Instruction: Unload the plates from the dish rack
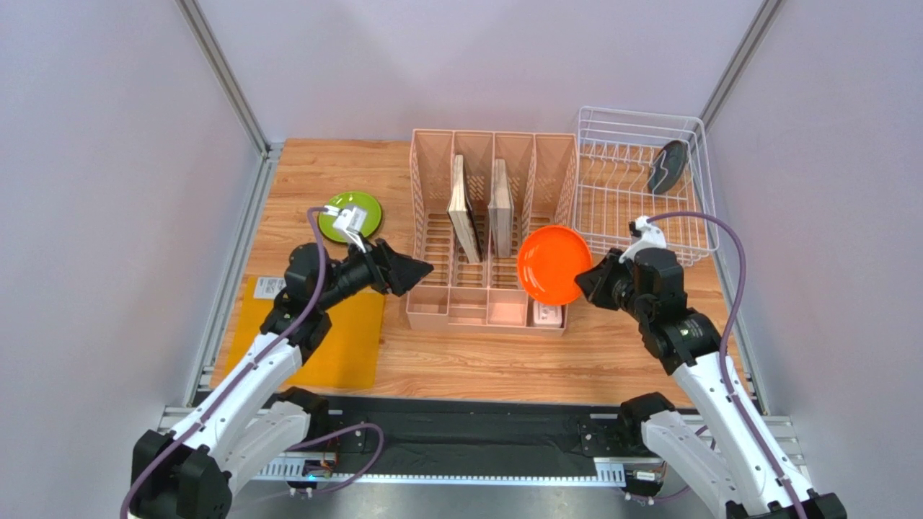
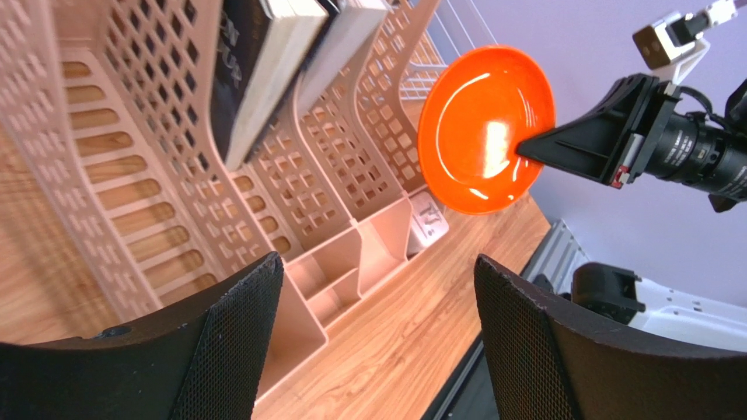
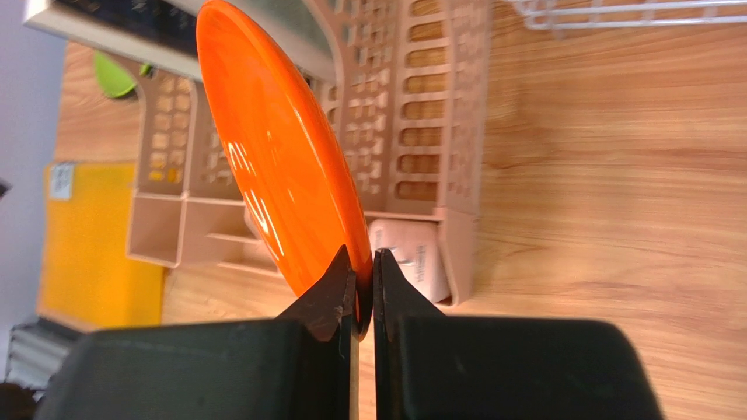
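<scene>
While your right gripper (image 3: 364, 262) pinches the rim of the orange plate (image 3: 281, 157), jaws closed narrow on it, the plate stands on edge in the air just ahead of the fingers, clear of the rack (image 1: 639, 184) and beside the near corner of the organizer (image 1: 493, 227). Your left gripper (image 2: 377, 267) is empty with its jaws spread wide, and it points across at that plate, which sits ahead of it and well apart. That looks like a handover being set up, though you could equally set the plate down yourself. The green plate (image 1: 352, 214) lies flat on the table (image 1: 650, 346), behind and to the outside of your left gripper, close by its wrist, so count it as unloaded. The grey plate (image 1: 668, 165) still leans upright in the rack, beyond your right gripper and a little to its outer side. No red plate shows in any view, so you cannot tell where it is. By this reading one plate is out, one is in transit, and at least one is left to lift. The mat (image 1: 325, 324) under your left arm is bare.
</scene>
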